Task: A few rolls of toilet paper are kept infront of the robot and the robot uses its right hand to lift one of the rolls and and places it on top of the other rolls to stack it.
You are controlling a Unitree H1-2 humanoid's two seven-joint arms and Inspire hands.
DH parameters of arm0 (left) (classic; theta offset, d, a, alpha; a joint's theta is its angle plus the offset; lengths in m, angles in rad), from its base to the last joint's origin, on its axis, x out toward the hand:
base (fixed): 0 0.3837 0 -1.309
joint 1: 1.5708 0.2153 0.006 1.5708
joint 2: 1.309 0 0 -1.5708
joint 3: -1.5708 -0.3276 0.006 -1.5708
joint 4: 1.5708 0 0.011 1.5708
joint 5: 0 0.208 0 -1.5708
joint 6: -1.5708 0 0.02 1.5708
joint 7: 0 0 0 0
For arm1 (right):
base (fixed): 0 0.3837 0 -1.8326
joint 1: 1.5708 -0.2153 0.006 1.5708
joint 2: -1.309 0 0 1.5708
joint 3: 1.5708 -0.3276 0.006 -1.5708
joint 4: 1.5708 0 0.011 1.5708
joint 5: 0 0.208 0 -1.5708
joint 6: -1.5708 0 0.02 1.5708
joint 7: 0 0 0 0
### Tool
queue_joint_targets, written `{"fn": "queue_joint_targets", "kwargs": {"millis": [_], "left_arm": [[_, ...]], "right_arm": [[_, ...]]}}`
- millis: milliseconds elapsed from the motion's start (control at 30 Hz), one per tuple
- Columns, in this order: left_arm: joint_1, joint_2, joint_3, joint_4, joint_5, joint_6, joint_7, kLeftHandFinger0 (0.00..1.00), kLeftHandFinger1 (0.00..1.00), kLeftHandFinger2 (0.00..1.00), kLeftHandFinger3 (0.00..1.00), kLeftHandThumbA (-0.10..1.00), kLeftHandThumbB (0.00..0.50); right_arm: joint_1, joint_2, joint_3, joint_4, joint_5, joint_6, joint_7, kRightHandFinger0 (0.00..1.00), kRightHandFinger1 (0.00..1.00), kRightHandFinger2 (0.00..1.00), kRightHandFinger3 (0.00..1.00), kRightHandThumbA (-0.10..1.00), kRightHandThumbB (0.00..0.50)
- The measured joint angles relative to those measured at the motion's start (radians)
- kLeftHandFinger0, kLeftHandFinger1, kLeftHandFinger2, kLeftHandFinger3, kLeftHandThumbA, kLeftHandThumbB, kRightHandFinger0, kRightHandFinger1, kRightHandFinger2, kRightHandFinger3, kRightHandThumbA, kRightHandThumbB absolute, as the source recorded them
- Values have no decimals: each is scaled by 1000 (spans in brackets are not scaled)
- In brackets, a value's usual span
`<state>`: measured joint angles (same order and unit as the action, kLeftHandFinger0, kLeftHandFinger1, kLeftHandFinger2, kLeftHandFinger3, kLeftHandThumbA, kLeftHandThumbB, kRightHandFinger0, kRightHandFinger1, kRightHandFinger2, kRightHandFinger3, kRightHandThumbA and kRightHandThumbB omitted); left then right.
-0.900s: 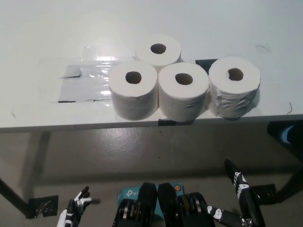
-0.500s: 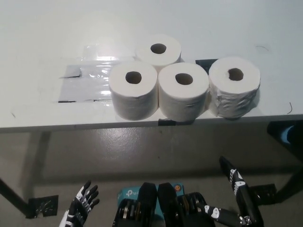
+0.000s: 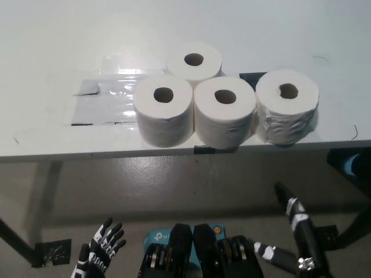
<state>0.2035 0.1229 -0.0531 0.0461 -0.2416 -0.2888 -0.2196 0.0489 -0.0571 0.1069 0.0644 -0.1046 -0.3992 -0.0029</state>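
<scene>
Left hand (image 3: 99, 253) low at bottom left, below the table (image 3: 52, 133) edge, fingers spread, holding nothing. On the table: clear tape patch (image 3: 104, 101) at left, then four toilet rolls upright, holes up. Front row left roll (image 3: 164, 110), middle roll (image 3: 225, 113), right roll (image 3: 287, 105), all side by side and touching; back roll (image 3: 194, 61) sits behind the first two. Right hand (image 3: 298, 229) bottom right, well below and apart from the rolls, empty; can't tell finger spread.

The table (image 3: 52, 133) has a clear tape patch left of the touching toilet rolls (image 3: 225, 116); nothing stands above them.
</scene>
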Motion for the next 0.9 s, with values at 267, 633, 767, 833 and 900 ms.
{"fn": "queue_joint_targets", "kwargs": {"millis": [267, 633, 767, 833, 900], "left_arm": [[0, -6, 8, 0, 24, -5, 2, 1000, 1000, 1000, 1000, 1000, 288], [-16, -5, 24, -41, 63, -7, 3, 1000, 1000, 1000, 1000, 1000, 313], [-30, -3, 30, -40, 73, -7, 3, 1000, 1000, 1000, 1000, 1000, 304], [-39, -1, 35, -39, 75, -7, 3, 1000, 1000, 1000, 1000, 1000, 311], [-49, -1, 41, -38, 78, -7, 3, 1000, 1000, 1000, 1000, 1000, 319]], "right_arm": [[-3, -20, -98, -313, -12, 64, -12, 1000, 1000, 1000, 1000, 1000, 426], [-230, -206, -204, -493, -7, 298, 13, 1000, 1000, 1000, 1000, 1000, 344], [-308, -267, -204, -466, -3, 374, 38, 1000, 1000, 1000, 1000, 1000, 332], [-370, -311, -199, -415, -1, 418, 60, 1000, 1000, 1000, 1000, 1000, 311], [-447, -361, -185, -345, -1, 469, 90, 1000, 1000, 1000, 1000, 1000, 333]]}}
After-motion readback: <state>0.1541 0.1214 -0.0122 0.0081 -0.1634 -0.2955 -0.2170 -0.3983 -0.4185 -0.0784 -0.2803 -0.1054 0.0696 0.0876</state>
